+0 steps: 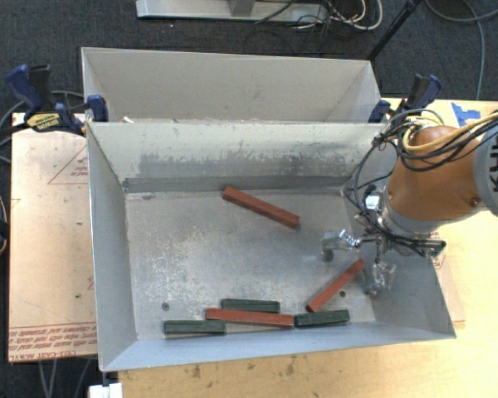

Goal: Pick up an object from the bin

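My gripper (354,264) hangs low at the bin's right side, under the orange wrist cover. Its two metal fingers stand apart, one up-left (332,242) and one down-right (377,281). A short red bar (334,288) lies slanted on the floor, and its upper end sits between those fingers, untouched by either as far as I can see. Just below that bar's lower end lies a dark green bar (322,318).
Another red bar (261,206) lies slanted near the back wall. Along the front wall lie a long red bar (249,317) and two more dark green bars (250,306) (194,327). The bin's right wall is close behind the gripper.
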